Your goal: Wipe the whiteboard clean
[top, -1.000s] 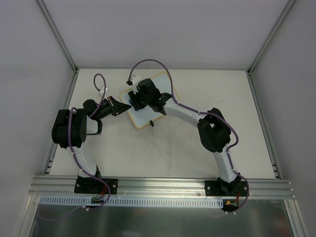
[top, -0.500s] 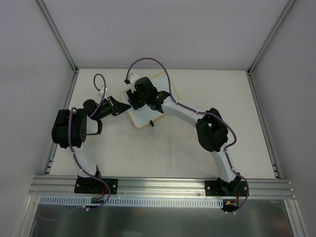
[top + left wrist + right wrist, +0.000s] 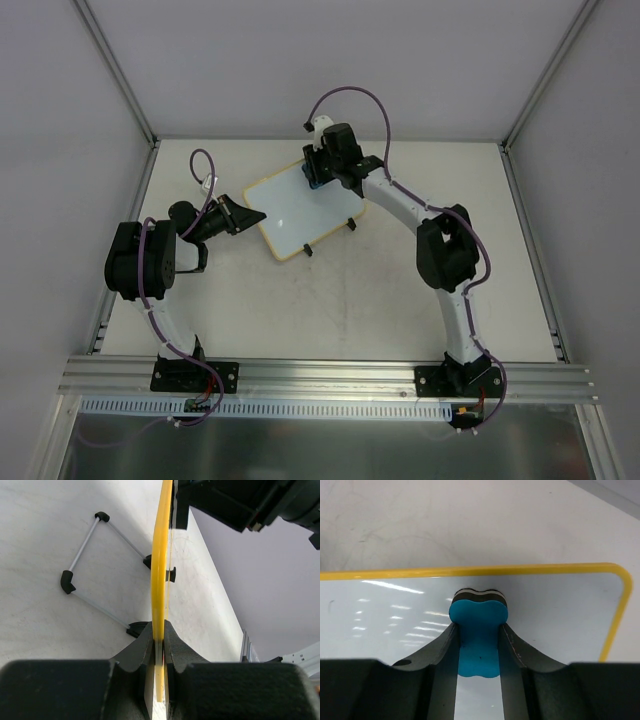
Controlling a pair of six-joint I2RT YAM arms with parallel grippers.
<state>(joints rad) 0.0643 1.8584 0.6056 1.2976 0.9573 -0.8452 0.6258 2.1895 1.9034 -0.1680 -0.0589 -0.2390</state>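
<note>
Whiteboard (image 3: 296, 218) on the counter (image 3: 400, 300), toward the far side, between my two arms. Left jaws clamped on its yellow frame at the left edge. Right jaws closed on the blue eraser (image 3: 478, 614) — it is pressed to the white surface, just inside the frame, near a rounded corner.

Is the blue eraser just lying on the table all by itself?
No, the blue eraser is pinched between the fingers of the right gripper, over the whiteboard.
</note>
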